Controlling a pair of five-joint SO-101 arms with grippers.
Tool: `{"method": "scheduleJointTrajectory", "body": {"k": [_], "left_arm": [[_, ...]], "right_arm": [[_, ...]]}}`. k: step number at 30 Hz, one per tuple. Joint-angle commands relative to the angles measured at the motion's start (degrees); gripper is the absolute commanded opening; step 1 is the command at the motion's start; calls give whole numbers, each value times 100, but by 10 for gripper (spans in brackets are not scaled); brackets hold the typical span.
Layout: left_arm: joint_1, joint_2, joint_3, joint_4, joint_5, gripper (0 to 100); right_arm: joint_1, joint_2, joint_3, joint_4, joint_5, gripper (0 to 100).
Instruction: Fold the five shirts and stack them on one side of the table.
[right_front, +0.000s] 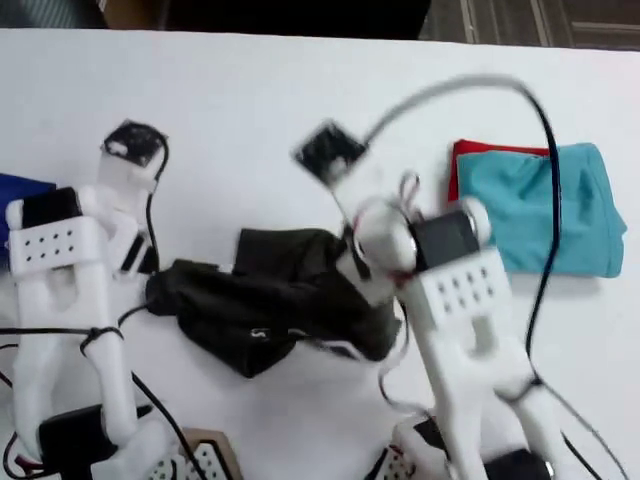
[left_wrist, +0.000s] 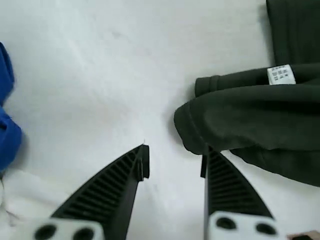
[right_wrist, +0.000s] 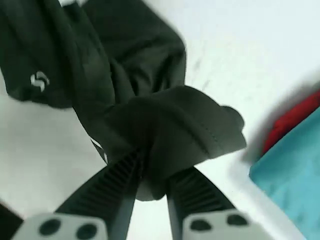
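- White table (right_front: 250, 90); dark floor (right_front: 520, 20) beyond.
- Four shirts: black shirt (right_front: 260, 300) crumpled centre, teal shirt (right_front: 540, 205) over red shirt (right_front: 480, 150) right, blue shirt (right_front: 20, 195) left.
- Wide-spread left gripper (left_wrist: 172, 162); right gripper (right_wrist: 152, 172) pinches black shirt.

Four shirts were counted on the single white worktop (right_front: 250, 90): one black shirt (right_front: 265, 300), one teal shirt (right_front: 545, 205), one red shirt (right_front: 480, 150) and one blue shirt (right_front: 20, 195). Two of the four, the teal and the red, made up one pile, and the other two lay singly. Two white robot arms stood at the worktop, one left arm (right_front: 60, 270) and one right arm (right_front: 465, 320). The black shirt carried one white label (left_wrist: 280, 75) and one small pale logo (right_wrist: 39, 80).
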Motion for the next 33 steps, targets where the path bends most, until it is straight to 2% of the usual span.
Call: {"method": "scheduleJointTrajectory", "body": {"k": [1, 5, 9, 15, 20, 24, 28, 33], "left_arm": [[114, 0, 426, -255, -299, 194], [141, 0, 840, -642, -316, 194], [141, 0, 936, -844, -308, 195], [281, 0, 1138, -826, -378, 195], [448, -26, 1473, -721, -712, 195], [457, -62, 567, -229, -642, 193], [651, -9, -637, -44, 220, 195], [1495, 9, -541, -844, 1002, 195]], "right_arm": [[418, -1095, 1890, -488, 378, 22], [1174, -1473, 3156, -936, 976, 22], [1675, -1499, 3692, -1262, 1354, 22], [2097, -1508, 3798, -1622, 1327, 22], [2607, -1543, 4378, -2097, 1319, 22], [2976, -1543, 5090, -2659, 1363, 22], [3020, -1516, 5758, -3582, 1345, 22], [2774, -1552, 6286, -4154, 1327, 22]]}}
